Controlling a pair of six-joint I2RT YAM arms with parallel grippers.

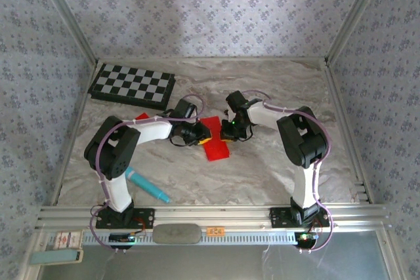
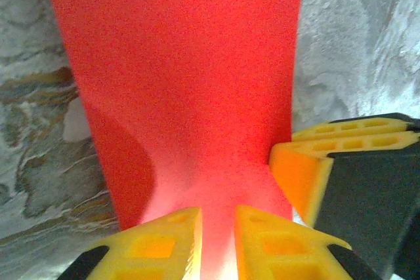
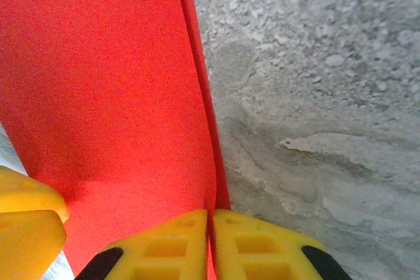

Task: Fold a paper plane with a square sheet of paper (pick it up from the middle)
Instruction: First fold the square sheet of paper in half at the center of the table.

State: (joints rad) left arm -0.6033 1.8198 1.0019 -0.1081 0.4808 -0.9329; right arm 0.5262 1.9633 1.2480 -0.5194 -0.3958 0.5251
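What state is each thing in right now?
Red paper: folded into a narrow strip, both ends lying on the table.
Left pincer: nearly closed, not yet pinching the paper.
Right pincer: shut on the paper's folded edge.
Chequered board: lying flat, untouched.
Teal pen: lying loose on the table.

Left arm (image 1: 117, 152): base at the near rail, elbow raised, forearm reaching right toward the table centre. Right arm (image 1: 303, 141): mirrored, elbow up, forearm reaching left. Both wrists tip downward and meet nearly nose to nose.

Left gripper (image 2: 218, 231): yellow pads nearly together with a narrow slit between them. The red paper (image 2: 177, 83) shows through the slit and is not yet pinched there.

Right gripper (image 3: 211, 234): pads pressed flush on the paper's edge.

Left wrist view: one right-gripper finger (image 2: 298, 175) sits just beside the left pads.
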